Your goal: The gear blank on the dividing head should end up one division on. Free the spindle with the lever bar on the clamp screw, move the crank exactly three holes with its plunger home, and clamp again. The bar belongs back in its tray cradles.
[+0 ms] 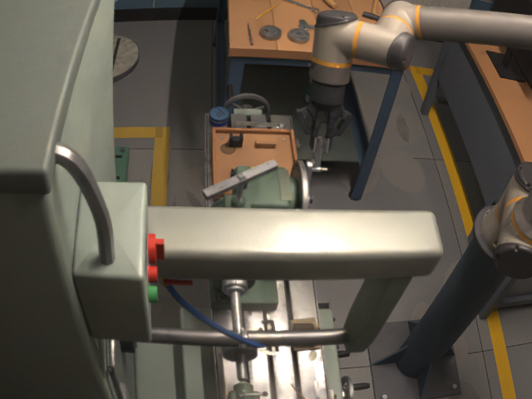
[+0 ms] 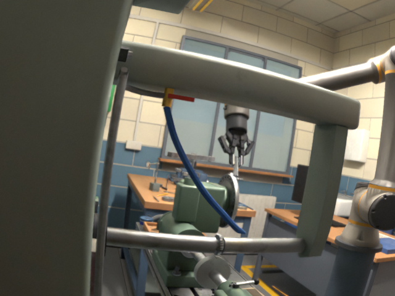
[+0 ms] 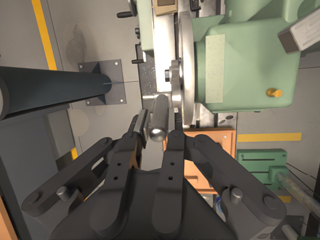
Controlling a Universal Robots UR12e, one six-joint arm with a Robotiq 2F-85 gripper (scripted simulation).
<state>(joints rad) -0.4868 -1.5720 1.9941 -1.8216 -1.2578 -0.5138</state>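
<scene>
The green dividing head [image 1: 262, 187] sits on the mill table with its round index plate [image 1: 304, 182] facing right. The crank's knurled handle [image 3: 159, 117] stands up from the plate's rim, and my gripper [image 3: 157, 126] comes down from above with its fingers clamped on either side of that handle. The grey lever bar [image 1: 239, 178] sits tilted on the clamp screw on top of the head. Behind the head lies the orange tray [image 1: 253, 148] with its cradles. The gear blank is the grey disc on the arbor in front of the head.
The mill's grey overarm [image 1: 292, 240] crosses the foreground and hides the table below it. A blue coolant hose [image 2: 194, 178] hangs in front of the head. The arm's dark pedestal [image 3: 51, 85] stands to the right, workbenches behind.
</scene>
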